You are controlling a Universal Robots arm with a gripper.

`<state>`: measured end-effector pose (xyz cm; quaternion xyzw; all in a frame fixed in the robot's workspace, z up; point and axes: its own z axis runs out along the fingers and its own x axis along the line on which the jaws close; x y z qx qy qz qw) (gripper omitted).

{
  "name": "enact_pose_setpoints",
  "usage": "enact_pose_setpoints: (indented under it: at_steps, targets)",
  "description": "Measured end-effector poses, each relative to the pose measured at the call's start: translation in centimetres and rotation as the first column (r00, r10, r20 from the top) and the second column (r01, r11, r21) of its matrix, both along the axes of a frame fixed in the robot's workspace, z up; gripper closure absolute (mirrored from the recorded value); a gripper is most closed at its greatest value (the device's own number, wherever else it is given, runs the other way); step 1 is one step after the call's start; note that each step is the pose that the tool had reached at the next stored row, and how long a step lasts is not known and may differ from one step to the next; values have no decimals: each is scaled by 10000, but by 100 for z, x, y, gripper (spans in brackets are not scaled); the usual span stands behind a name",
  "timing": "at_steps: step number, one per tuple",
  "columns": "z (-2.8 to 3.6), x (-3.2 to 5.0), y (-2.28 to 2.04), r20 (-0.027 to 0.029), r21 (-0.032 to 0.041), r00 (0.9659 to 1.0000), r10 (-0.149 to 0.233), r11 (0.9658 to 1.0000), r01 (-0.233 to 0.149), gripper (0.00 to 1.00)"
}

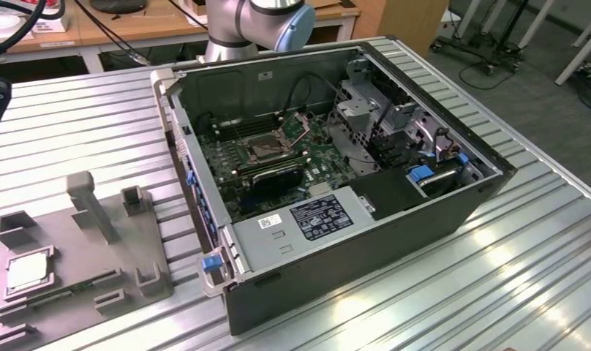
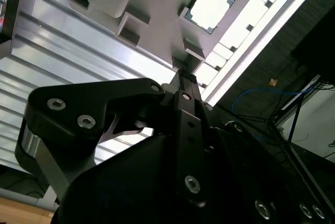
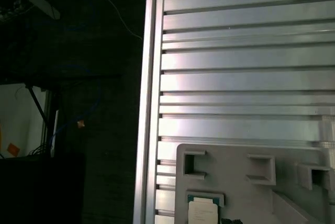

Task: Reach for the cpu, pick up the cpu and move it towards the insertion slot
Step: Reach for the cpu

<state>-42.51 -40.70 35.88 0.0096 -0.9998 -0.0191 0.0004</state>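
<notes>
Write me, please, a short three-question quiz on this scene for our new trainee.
1. Where does the cpu lie? A) in a recess of the grey fixture; B) on the bare table; C) in a memory slot.
2. True or false: the cpu already sits in the insertion slot.
3. Fill in: the insertion slot is part of the green ____ inside the open computer case.
Key: 1 A; 2 false; 3 motherboard.

Slatted metal table [image 1: 529,278] bears grey fixture [image 1: 81,252]; open computer case [image 1: 374,248].
</notes>
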Motion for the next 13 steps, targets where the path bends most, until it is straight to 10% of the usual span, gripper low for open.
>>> enact_pose_setpoints:
  at_steps: [13]
  targets:
    - [0, 0, 0, 0, 0, 10000, 2, 10000, -2, 89]
